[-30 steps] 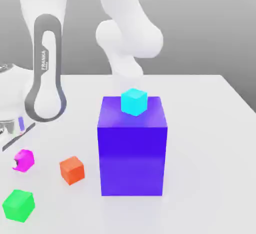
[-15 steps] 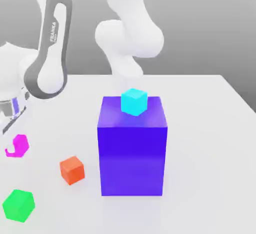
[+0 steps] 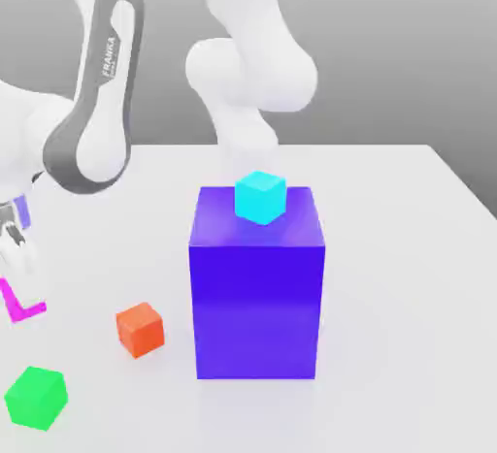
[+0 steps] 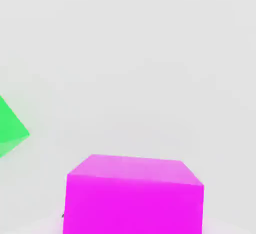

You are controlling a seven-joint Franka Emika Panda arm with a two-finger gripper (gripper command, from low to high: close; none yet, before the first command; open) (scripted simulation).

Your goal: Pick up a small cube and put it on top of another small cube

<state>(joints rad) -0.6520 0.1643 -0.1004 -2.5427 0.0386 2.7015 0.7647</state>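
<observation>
The small magenta cube (image 3: 17, 304) hangs at the far edge of the exterior view's left, partly cut off, just under my gripper (image 3: 14, 265). The gripper is shut on this cube. Up close in the hand view, the magenta cube (image 4: 134, 193) sits right below the camera, over bare white table. A small orange-red cube (image 3: 140, 329) rests on the table to the right of the held cube in the exterior view. A small green cube (image 3: 36, 398) lies nearer the front left, and its corner (image 4: 10, 128) shows beside the magenta cube in the hand view.
A large blue-violet block (image 3: 256, 286) stands mid-table with a small cyan cube (image 3: 260, 197) on its top. The white arm (image 3: 92, 121) leans over the table's left side. The white table (image 3: 408, 247) stretches to the right.
The arm has swung up and toward the exterior view's left. The magenta cube has left its spot on the table and moved leftward with the gripper. The other cubes have stayed put.
</observation>
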